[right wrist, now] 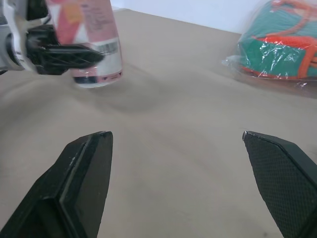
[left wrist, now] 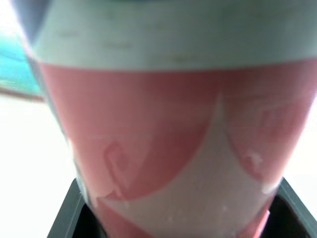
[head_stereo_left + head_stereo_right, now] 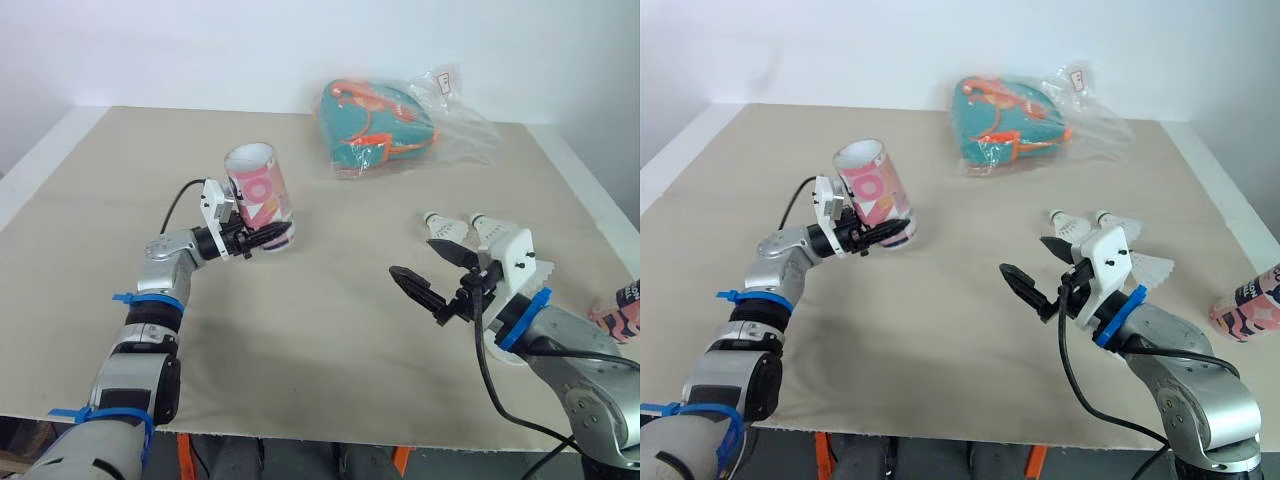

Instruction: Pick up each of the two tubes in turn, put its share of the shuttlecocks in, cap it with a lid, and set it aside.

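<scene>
The right end effector (image 3: 415, 260) is nearest, hanging over the near right part of the bench (image 3: 330, 340) with its two black fingers spread wide and nothing between them. Left of it, about mid-depth, the left end effector (image 3: 264, 238) is clamped on a tube (image 3: 258, 192). The fingers grip the tube low down, near its base. The tube is pink and white, tilted, with its open mouth uppermost and leaning away to the far left. Its base is clear of the bench.

Two shuttlecocks (image 3: 447, 228) lie side by side just beyond the right end effector, cork ends to the far side. A second tube (image 3: 1248, 308), also pink-patterned, lies at the right edge, well apart from the first.

On the far side, right of centre, a clear plastic bag (image 3: 455, 125) holds something teal and orange.

The bench has a plain beige top with a pale border along its left and right sides. A bare white wall (image 3: 200, 50) rises behind its far edge.
</scene>
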